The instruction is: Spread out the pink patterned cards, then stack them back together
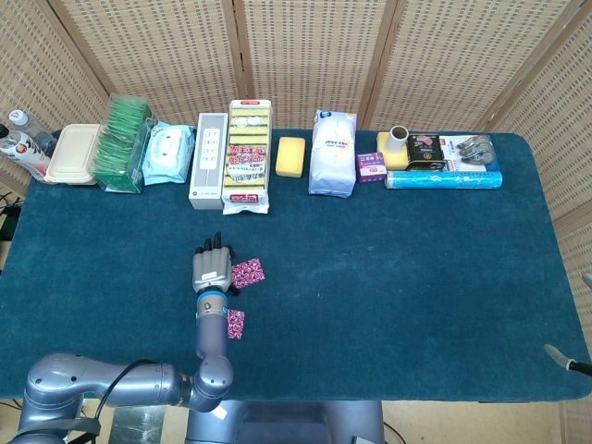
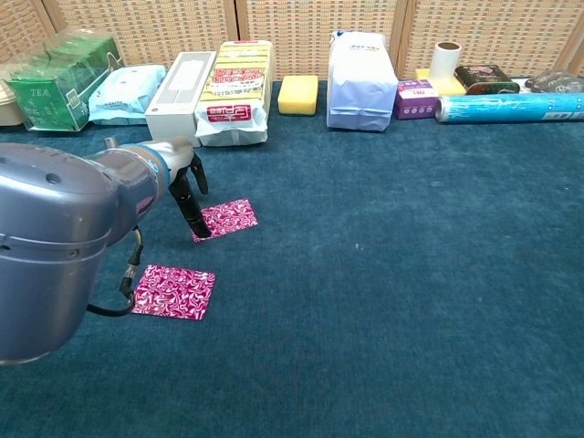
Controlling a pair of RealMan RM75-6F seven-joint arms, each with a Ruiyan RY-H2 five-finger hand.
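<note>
Far card: one pink patterned card lies flat on the blue table cloth, a bit past the middle of the left side.
Near card: the other pink patterned card lies flat too, closer to the robot. In the head view the arm hides most of it.
Why they lie so: the two cards are apart, not touching, with bare cloth between them. So it looks like the spreading part is done and the stacking part comes next.
Left hand: the left hand is low over the cloth, at the left edge of the far card. Its dark fingertips point down and touch that edge, or are just beside it; I cannot tell if they press.
How open: the hand is mostly open, thumb and fingers apart. Nothing is in the hand. It holds no card.
Why the hand is there: I think it wants to push or pick up the far card and bring it to the near one.
Right hand: seen only at the right edge of the head view.
Back row: a tea box, a yellow sponge and a white bag stand along the far edge, well away from the cards.
</note>
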